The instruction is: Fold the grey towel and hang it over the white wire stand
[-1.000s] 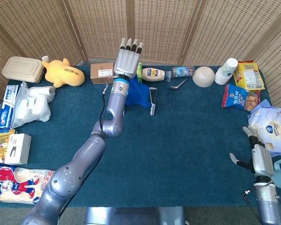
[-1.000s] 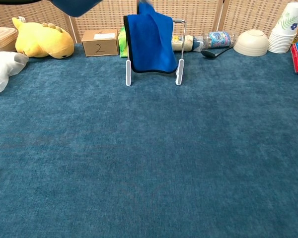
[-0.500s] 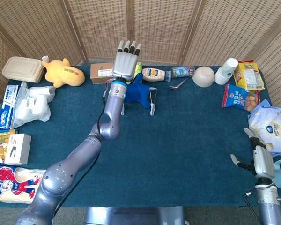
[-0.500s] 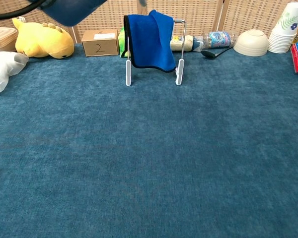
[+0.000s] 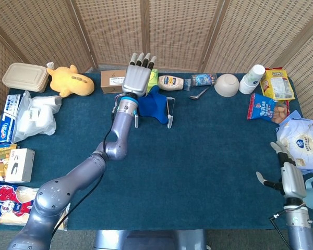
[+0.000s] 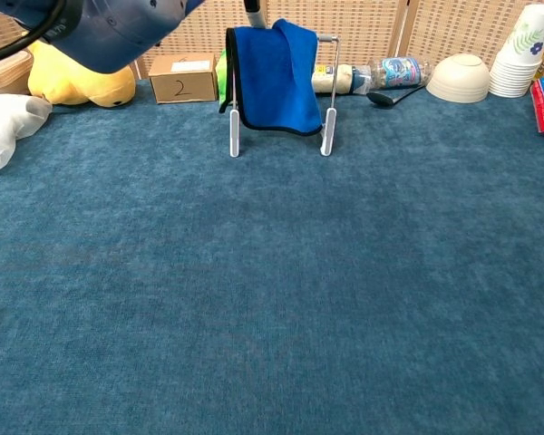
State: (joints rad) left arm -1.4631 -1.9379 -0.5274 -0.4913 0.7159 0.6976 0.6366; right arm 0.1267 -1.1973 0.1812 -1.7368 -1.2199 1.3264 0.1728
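Towel [image 6: 272,77] already hangs over the stand [image 6: 327,136], folded, draped across the top bar with its front flap reaching most of the way down the two white legs; it looks blue in both views (the task calls it grey, but nothing else here fits the name). The stand sits near the table's [image 5: 198,156] far edge, a little left of its middle, just in front of a cardboard box [image 6: 182,78] and a bottle [image 6: 394,71] lying along that edge. The cloth sits bunched toward the stand's left side, with the right leg showing bare beside it. Judged from how things lie, the fold and the hang are done; what may be left is only a small straightening, and getting the arm clear.

The left hand [image 5: 136,75] is raised over the far edge, just left of the towel and above the box, back of the hand toward the head camera, fingers straight and held slightly apart. It holds nothing and does not appear to touch the cloth. Its arm runs from the near left corner diagonally up across the table; in the chest view only a blurred bulk of it fills the top left.

The right hand [image 5: 288,172] rests low by the near right corner, well apart from the stand, fingers extended and empty as far as the head view shows.
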